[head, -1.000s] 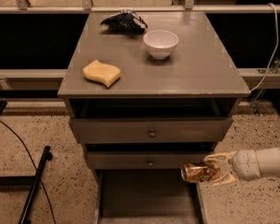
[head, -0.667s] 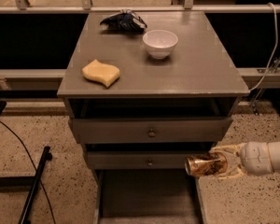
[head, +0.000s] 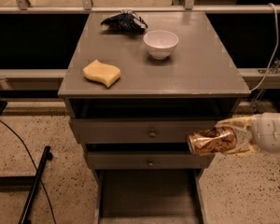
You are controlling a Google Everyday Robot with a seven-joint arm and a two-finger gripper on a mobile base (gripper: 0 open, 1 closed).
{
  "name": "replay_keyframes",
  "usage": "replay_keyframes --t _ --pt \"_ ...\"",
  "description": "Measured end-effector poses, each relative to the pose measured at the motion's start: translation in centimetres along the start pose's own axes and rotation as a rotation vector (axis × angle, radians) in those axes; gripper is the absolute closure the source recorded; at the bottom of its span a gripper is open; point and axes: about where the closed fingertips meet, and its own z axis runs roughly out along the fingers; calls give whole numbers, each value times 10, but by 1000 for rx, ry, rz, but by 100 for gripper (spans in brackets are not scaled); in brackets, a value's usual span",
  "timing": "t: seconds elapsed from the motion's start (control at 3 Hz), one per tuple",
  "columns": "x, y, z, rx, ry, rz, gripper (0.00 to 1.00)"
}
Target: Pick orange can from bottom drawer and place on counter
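Observation:
My gripper comes in from the right edge and is shut on the orange can, which lies sideways in the fingers. It hangs in front of the right end of the upper knobbed drawer, above the pulled-out bottom drawer. The bottom drawer's grey tray shows nothing inside. The counter is the grey square top of the cabinet, above and left of the can.
On the counter lie a pale yellow sponge, a white bowl and a dark crumpled bag. Two knobbed drawers are closed. A black stand and cable are on the floor at the left. A railing runs behind.
My gripper has lifted the orange can upward and slightly to the right, from beside the lower knobbed drawer to the level of the upper knobbed drawer.

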Motion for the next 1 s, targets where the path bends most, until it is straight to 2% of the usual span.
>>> replay_keyframes --t 0.33,0.67,1.0 --pt "-28 -48 -17 4 62 -73 100" --pt "-58 -107 -24 -26 111 -121 100" --pt "-74 -151 -19 -62 98 -101 100"
